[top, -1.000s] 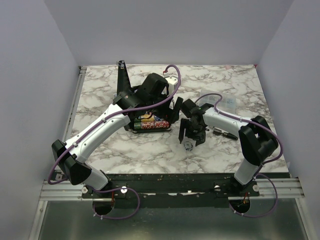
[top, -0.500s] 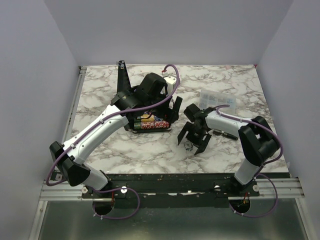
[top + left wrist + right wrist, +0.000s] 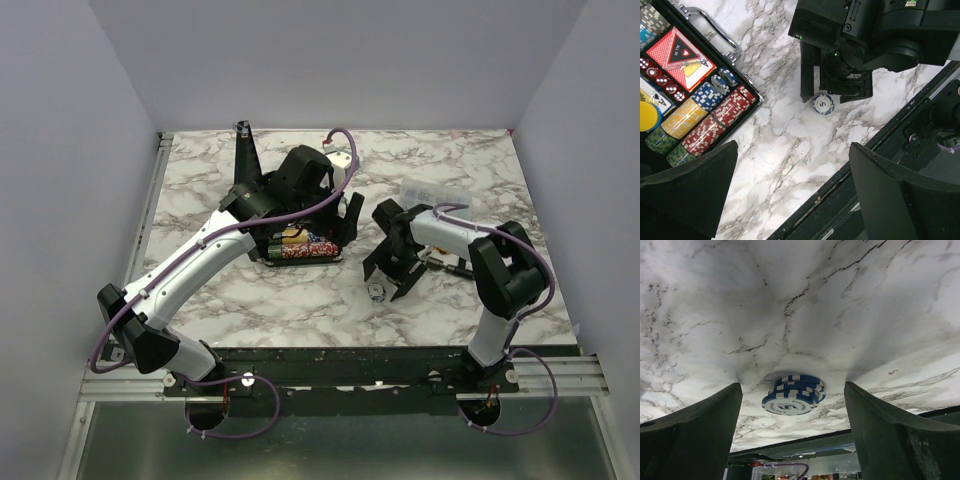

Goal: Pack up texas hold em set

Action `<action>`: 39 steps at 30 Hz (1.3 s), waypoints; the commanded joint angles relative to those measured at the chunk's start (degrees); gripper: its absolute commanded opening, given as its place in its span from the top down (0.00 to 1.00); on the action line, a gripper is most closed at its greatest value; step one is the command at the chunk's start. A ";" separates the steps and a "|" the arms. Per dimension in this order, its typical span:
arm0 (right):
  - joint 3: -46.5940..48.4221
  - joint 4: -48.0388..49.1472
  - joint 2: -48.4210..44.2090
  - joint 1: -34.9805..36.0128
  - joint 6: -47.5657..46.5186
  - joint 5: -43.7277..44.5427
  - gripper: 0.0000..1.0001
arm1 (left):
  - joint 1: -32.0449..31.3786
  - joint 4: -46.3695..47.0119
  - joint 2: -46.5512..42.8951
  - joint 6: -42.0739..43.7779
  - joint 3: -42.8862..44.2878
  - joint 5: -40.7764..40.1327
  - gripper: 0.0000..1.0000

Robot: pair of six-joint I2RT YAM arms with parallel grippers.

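right gripper (image 3: 791, 386) spread wide, straddling blue chip stack (image 3: 794, 396) on table (image 3: 790, 300), maybe three chips, no contact; left gripper (image 3: 793, 150) spread too, hovering beside open case (image 3: 758, 96)

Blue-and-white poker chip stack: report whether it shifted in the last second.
No. The blue-and-white poker chip stack lies at the same spot relative to the white marble table's near edge.

Bench (image 3: 790, 155): marble-patterned top, smooth, faint sheen noted.
Case handle (image 3: 715, 31): polished metal, glossy, highlights seen.
Chip rows (image 3: 700, 125): hard plastic look, smooth, striped edges.
Loose blue chip stack (image 3: 793, 394): same smooth finish.
Left gripper fingers (image 3: 690, 192): black, matt, plastic-like.
Red triangle (image 3: 680, 50): glossy.
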 commanded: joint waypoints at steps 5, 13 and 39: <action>-1.82 -1.14 -0.12 0.02 5.03 -1.03 0.19 | 0.24 0.32 -1.19 0.43 0.63 0.17 0.07; -4.84 0.81 -2.72 0.02 10.98 -0.14 0.21 | 0.29 0.41 -1.27 0.35 0.55 0.21 0.07; -6.74 5.09 -0.35 0.02 15.40 -0.63 0.57 | 0.25 0.58 -1.20 0.35 0.38 0.24 0.07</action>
